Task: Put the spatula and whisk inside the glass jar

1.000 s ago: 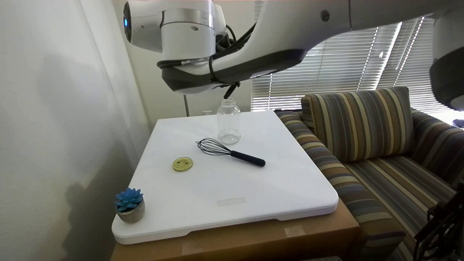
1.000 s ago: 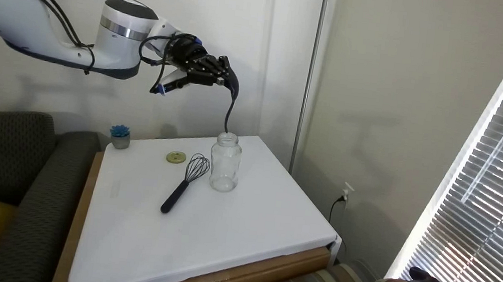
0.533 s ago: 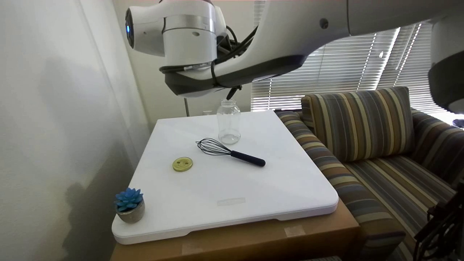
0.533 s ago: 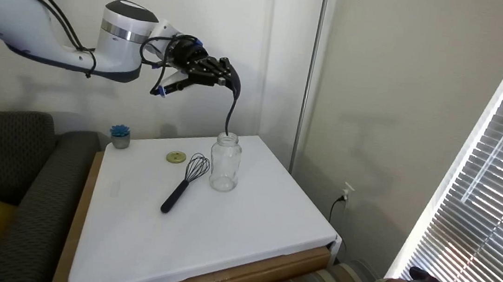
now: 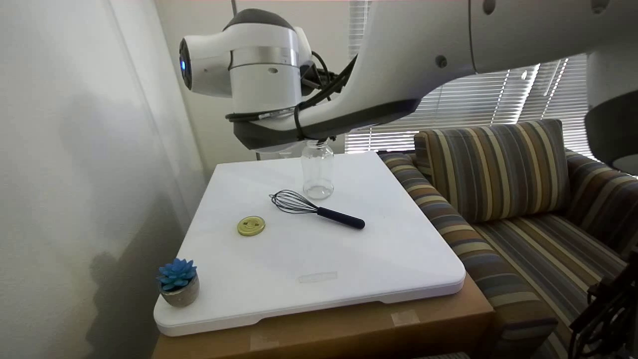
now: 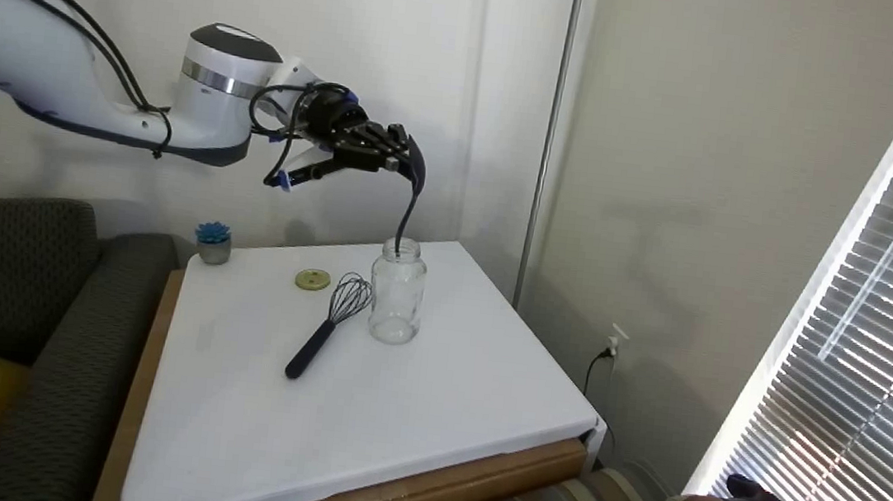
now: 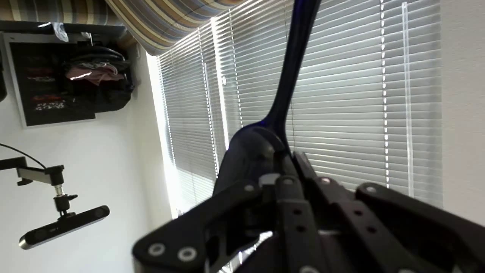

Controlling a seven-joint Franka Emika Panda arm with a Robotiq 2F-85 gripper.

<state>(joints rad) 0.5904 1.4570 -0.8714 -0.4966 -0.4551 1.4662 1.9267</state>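
tabletop [image 6: 431, 398]: one whisk [image 6: 324, 332], one jar [image 6: 396, 299]

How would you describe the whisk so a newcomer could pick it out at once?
Find the white tabletop in both exterior views. The whisk lies there, its head between the gold disc and the glass jar. Unlike the black spatula held by the tool, it has a wire balloon head.

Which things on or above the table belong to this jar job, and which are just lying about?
For the job:
spatula, head gripped in the pincer
jar, the spatula's handle end at its mouth
whisk, lying on the table

Just lying about:
gold disc
potted plant, blue
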